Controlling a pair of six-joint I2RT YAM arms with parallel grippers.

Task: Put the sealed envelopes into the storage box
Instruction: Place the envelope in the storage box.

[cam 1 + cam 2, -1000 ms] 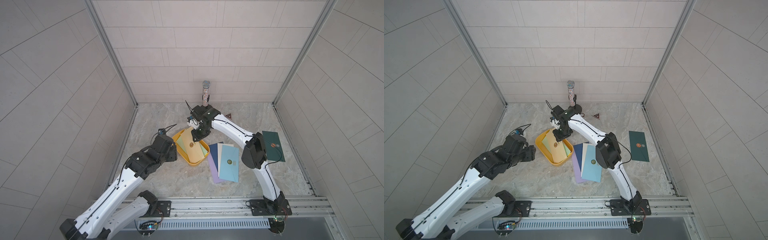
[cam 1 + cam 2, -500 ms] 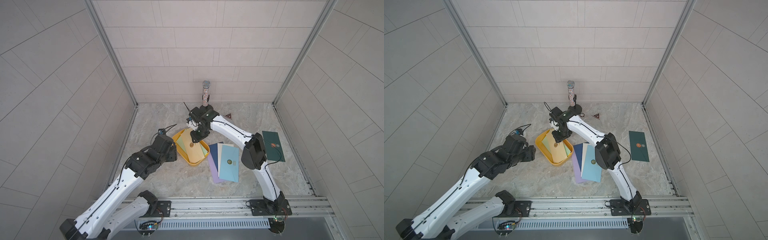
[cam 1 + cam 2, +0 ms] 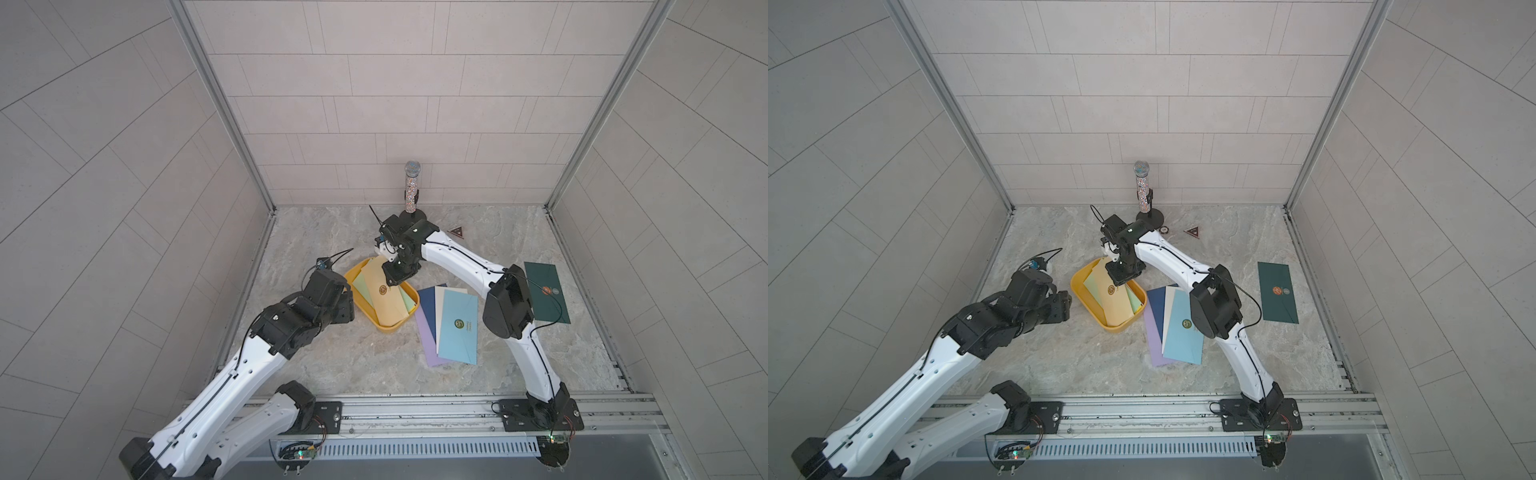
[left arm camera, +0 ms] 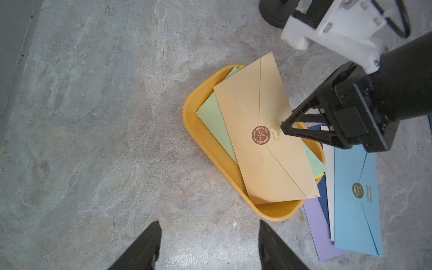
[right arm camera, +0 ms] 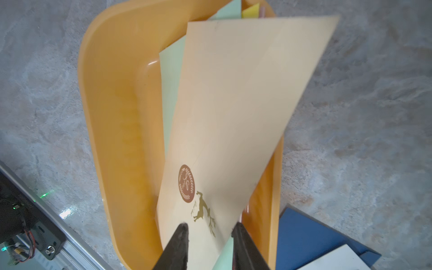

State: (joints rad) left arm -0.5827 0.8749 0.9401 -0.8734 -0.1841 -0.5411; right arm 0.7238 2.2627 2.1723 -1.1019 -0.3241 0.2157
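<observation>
Cream envelope lies beneath right hand — in box (overhanging).

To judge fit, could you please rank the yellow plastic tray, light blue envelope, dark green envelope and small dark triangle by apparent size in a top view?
1. yellow plastic tray
2. light blue paper envelope and dark green paper envelope: alike, green partly hidden by the right arm
3. small dark triangular piece

Robotics lab test cell: booth enclosed by grey tile-pattern wall panels, aluminium corner posts, stone-effect work surface, front aluminium rail carrying bolted left arm and right arm, exposed circuit board with lit green LED.
</observation>
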